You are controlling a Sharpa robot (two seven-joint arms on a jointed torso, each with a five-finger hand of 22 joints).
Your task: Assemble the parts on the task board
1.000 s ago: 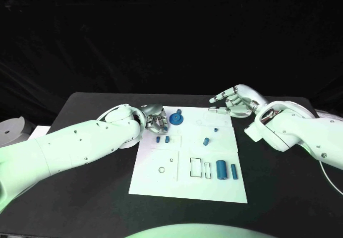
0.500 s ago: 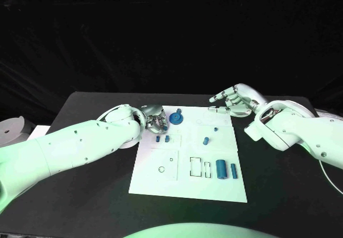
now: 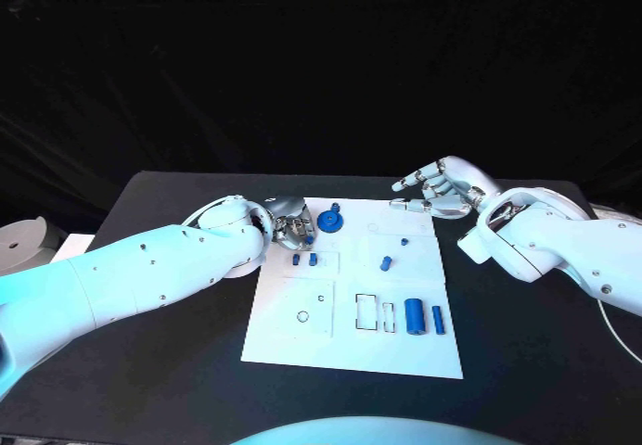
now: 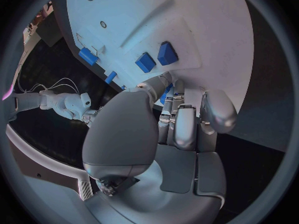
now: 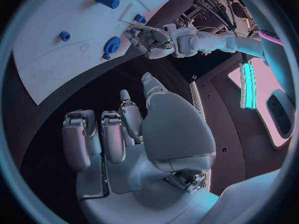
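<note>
While your left hand point(image 3: 285, 227) pinches a small blue part point(image 3: 309, 238) beside the blue gear point(image 3: 329, 221), that part may slip; your right hand point(image 3: 439, 187) hovers curled and holding nothing, well apart.

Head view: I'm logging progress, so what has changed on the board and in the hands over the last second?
Nothing visibly moved. The left hand stays at the board's far left corner beside the blue gear; whether it holds anything cannot be told. The right hand still hovers past the far right corner, fingers curled, holding nothing. The blue parts lie as before.
</note>
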